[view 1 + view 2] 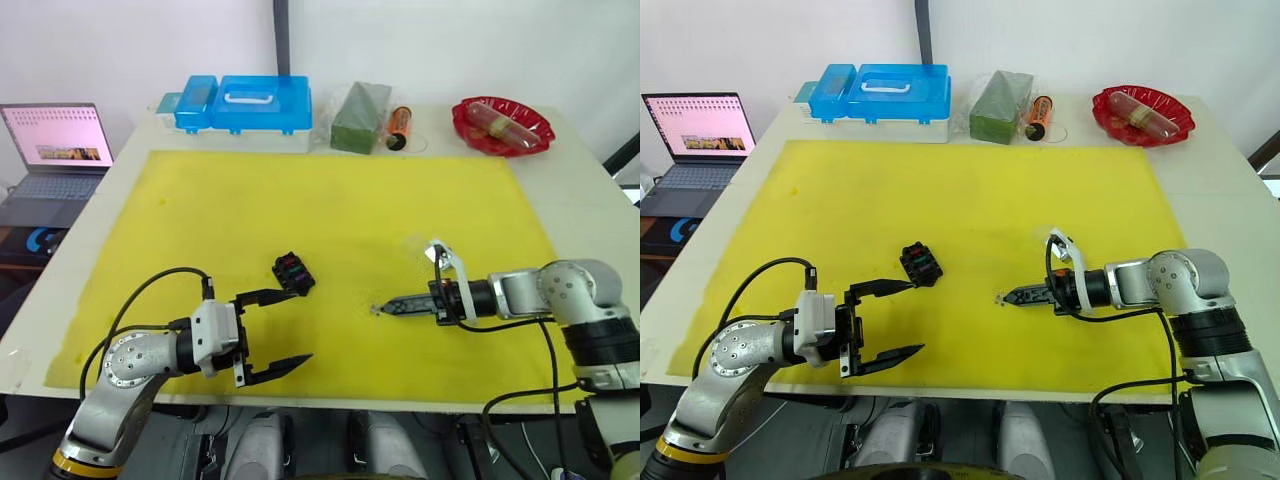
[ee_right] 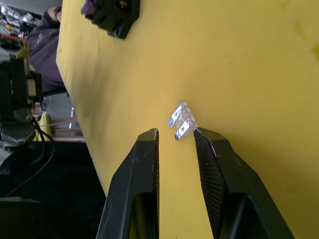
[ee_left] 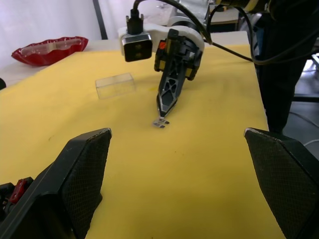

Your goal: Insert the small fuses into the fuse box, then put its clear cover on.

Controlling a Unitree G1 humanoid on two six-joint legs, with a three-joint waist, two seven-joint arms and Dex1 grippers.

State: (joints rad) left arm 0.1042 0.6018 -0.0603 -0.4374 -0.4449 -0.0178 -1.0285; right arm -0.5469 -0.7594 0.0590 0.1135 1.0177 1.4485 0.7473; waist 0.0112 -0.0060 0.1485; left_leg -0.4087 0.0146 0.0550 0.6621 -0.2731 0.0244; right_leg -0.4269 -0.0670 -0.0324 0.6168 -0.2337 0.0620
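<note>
The black fuse box [image 1: 293,272] sits on the yellow mat [image 1: 330,190], with coloured fuses in its slots. My left gripper [image 1: 303,325] is wide open just in front of it, its upper finger near the box. A single pale small fuse [image 2: 179,122] lies on the mat at mid-front, also seen as a small fuse [image 3: 160,122]. My right gripper [image 2: 175,132] is low on the mat with its tips on either side of the fuse's near end, a narrow gap between them, not holding it. The clear cover [image 3: 115,84] lies on the mat just beyond the right gripper.
Along the table's far edge stand a blue-lidded case [image 1: 245,105], a green box [image 1: 360,118], an orange cylinder [image 1: 400,127] and a red bowl [image 1: 502,125]. An open laptop [image 1: 55,150] sits off the table's left side.
</note>
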